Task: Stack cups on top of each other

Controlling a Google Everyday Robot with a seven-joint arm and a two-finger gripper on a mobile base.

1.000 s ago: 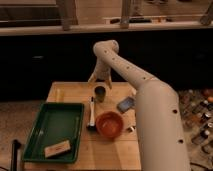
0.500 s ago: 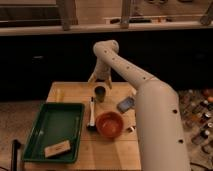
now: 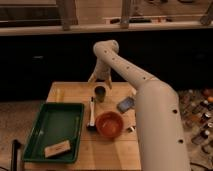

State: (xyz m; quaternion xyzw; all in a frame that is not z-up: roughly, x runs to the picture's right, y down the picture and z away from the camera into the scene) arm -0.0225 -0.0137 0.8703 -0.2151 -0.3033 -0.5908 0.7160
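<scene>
Olive round plastic cup (image 3: 100, 93) on wooden table (image 3: 67, 95), end effector (image 3: 100, 82) just above; open, not grasping it.

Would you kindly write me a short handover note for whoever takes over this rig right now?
Gripper: hovers just above the olive cup, at the far middle of the wooden table. It is open and not holding the cup.
Cups: only this one cup shape shows, upright, behind the red-orange bowl. It may already be a stack, but that cannot be told.
Done: no finished stack confirmed.
Left: check for another cup, stack it, then withdraw.
</scene>
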